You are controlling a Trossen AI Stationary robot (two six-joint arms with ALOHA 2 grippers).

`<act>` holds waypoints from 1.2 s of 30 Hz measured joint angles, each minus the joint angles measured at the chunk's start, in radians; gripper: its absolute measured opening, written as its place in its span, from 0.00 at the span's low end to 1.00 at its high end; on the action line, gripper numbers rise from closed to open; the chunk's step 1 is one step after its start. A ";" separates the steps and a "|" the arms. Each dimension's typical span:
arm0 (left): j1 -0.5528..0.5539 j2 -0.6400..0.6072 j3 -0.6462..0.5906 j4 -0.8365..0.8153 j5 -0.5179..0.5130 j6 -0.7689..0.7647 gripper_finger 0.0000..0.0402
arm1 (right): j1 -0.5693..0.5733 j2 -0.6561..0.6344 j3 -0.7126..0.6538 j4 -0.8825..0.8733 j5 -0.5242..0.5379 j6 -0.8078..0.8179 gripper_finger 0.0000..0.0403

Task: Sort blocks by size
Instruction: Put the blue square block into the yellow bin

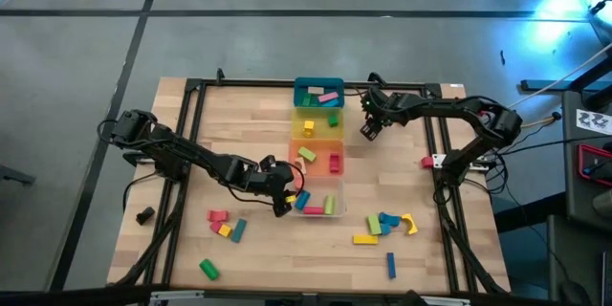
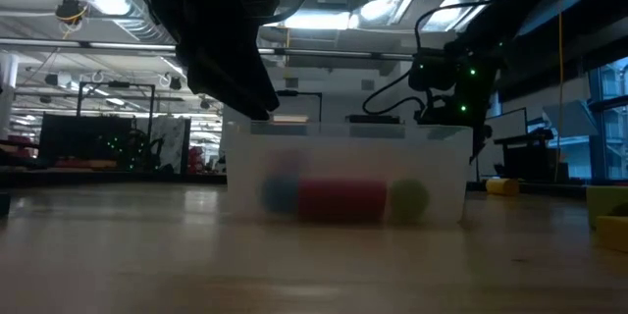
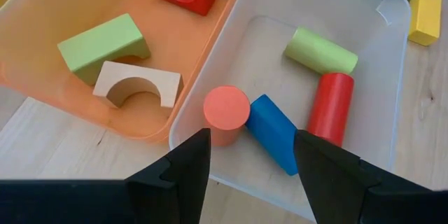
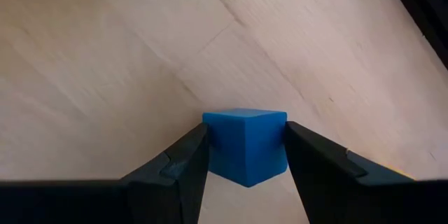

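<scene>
Between the fingers of my right tool, clamped on its side faces, sits a blue cube, bins lying to its left, while my left tool hangs open over the clear bin.

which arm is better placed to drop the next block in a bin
Right. The right claw is shut on a blue cube and sits beside the yellow bin. The left claw is open and empty over the clear bin.

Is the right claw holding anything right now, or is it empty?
Holding. In its wrist view the right claw is shut on a blue cube, with both fingers pressed against its sides above bare table.
</scene>
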 joint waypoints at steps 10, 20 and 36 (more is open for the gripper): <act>0.000 0.000 0.000 -0.001 0.000 0.000 0.47 | 0.000 0.000 0.065 -0.122 -0.015 -0.003 0.46; 0.000 0.000 0.000 -0.001 0.000 0.000 0.47 | 0.000 -0.002 0.066 -0.119 -0.018 0.001 0.46; 0.003 -0.015 0.000 -0.003 0.000 0.000 0.47 | -0.086 0.089 0.049 -0.054 -0.185 -0.057 0.41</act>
